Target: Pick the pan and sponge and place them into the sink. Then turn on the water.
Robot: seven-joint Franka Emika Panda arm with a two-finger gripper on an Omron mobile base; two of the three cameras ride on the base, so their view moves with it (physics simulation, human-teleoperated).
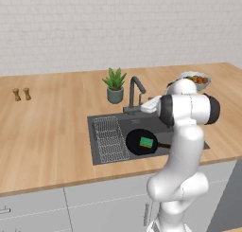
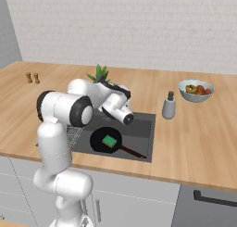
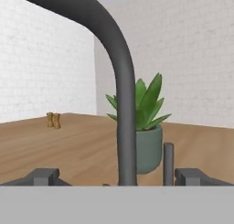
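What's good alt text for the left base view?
A black pan with a green sponge on it lies in the dark sink, beside its wire rack. The white arm reaches toward the faucet; no water runs. A potted plant stands behind on the wooden counter.

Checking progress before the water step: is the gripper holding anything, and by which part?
Nothing is held. The gripper is open, its fingertips either side of the faucet; the sponge lies on the pan in the sink.
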